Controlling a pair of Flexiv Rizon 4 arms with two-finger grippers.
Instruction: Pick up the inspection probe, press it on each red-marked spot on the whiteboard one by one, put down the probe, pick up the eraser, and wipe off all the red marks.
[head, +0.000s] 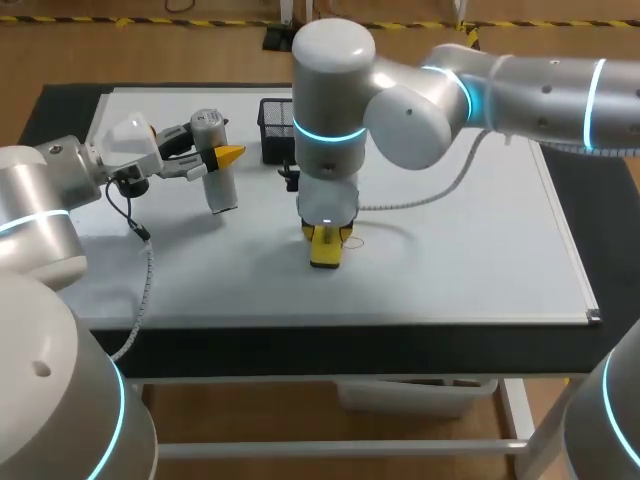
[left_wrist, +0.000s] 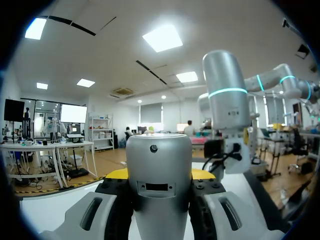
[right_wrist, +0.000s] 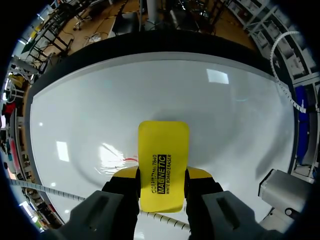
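The yellow whiteboard eraser (right_wrist: 163, 150) is clamped between the 2 fingers of the right gripper (right_wrist: 163, 172), which is pointed straight down near the middle of the whiteboard (head: 450, 260). The eraser's underside is laid on the board, presumably so that its whole face bears on the surface during a wipe. In the right wrist view a thin red mark (right_wrist: 127, 160) is seen on the board just beside the eraser, next to 1 finger, so the eraser appears to be set right at what is to be rubbed off. The wiping stage is judged to be in hand, with at least this 1 mark left. The inspection probe (head: 217, 170), a silver cylinder, is held nearly upright in the air above the board's left part, well apart from the eraser, and is grasped from 2 sides by the left gripper (head: 222, 158), which meets it sideways. It is probably held there to be kept steady and clear of the wiping path, although the task calls for it to be put down. A black mesh basket (head: 272, 125) is seen near the board's far edge, between the probe and the right arm.
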